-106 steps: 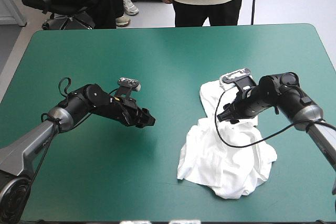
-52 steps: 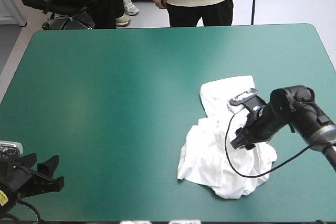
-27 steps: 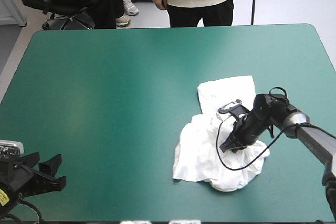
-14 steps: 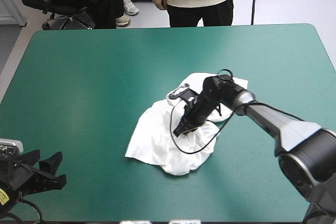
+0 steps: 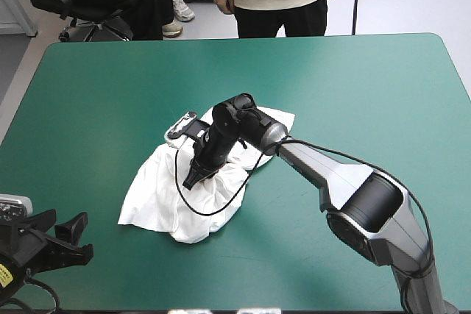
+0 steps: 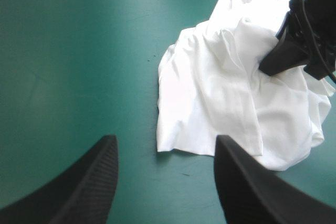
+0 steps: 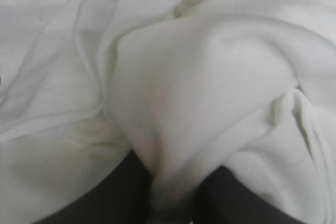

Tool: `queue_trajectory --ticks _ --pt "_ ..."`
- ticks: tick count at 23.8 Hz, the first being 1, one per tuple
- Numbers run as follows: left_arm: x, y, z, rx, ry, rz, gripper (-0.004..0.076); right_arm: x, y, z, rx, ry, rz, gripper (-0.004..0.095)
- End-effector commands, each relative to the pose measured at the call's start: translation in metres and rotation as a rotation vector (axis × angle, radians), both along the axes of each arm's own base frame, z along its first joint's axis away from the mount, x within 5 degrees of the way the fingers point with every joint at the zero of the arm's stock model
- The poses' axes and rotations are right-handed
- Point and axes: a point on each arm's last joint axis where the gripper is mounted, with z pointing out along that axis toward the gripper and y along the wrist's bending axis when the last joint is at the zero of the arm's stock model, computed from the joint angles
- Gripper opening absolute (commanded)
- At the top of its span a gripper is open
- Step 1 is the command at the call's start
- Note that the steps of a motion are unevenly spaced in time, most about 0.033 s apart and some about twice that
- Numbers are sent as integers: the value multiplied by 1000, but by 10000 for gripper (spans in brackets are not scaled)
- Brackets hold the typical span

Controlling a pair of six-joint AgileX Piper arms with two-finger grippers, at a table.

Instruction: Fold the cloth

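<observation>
The white T-shirt (image 5: 158, 200) lies crumpled on the teal-green cover, left of the table's middle. My right gripper (image 5: 196, 178) is above its upper middle, starting to open on the T-shirt. In the right wrist view a raised fold of T-shirt (image 7: 210, 77) runs down between the black fingers of that gripper (image 7: 170, 195). My left gripper (image 5: 62, 244) hovers open at the near left corner, well short of the cloth. From the left wrist view the T-shirt (image 6: 220, 93) spreads ahead of my open left gripper (image 6: 167, 139), with the right gripper (image 6: 278, 59) on its far side.
My right arm (image 5: 331, 174) stretches diagonally over the table from the near right to the shirt. Bare teal-green cover (image 5: 353, 86) surrounds the cloth on all sides. The table's near edge runs just beside the left gripper.
The right gripper has dragged the T-shirt leftward from the table's right side to left of its middle. The left arm pulled back to the near left corner earlier and has stayed there.
</observation>
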Motion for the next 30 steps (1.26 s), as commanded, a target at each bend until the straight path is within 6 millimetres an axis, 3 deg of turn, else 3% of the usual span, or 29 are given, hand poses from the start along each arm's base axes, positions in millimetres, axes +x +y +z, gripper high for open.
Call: queue_trajectory --ticks 1,4,7,11,14,16,17,18,19,21,23,26,30 --pt "3 -1 11 -26 -69 -5 405 -2 -10 42 15 -79 -3 437" --pt "3 -1 11 -26 -69 -5 405 -6 -17 44 -50 -48 8 551" --pt "3 -1 11 -26 -69 -3 405 -9 -23 52 -61 -51 -30 554" --pt "6 -1 6 -24 -5 25 405 -16 -37 79 -54 -123 -59 554" --pt "12 -2 -1 18 97 40 405 -25 -61 96 -98 -193 -94 554" --pt "26 -6 -5 48 165 46 405 -37 -94 108 -109 -199 -148 554" --pt "38 -9 -9 69 212 68 405 -45 -122 110 -117 -176 -197 554" --pt "46 -12 -12 84 243 71 405 -47 -134 110 -122 -168 -220 554" --pt "63 -18 -18 107 300 69 413 -54 -162 111 -128 -166 -273 554" --pt "88 -28 -29 134 357 62 448 -60 -197 114 -128 -177 -350 554" --pt "114 -34 -44 165 429 74 463 -67 -217 124 -110 -205 -402 554" --pt "147 -41 -70 133 530 79 469 -74 -223 134 -84 -243 -399 554" --pt "172 -37 -93 123 609 90 469 -74 -223 134 -79 -242 -399 554"
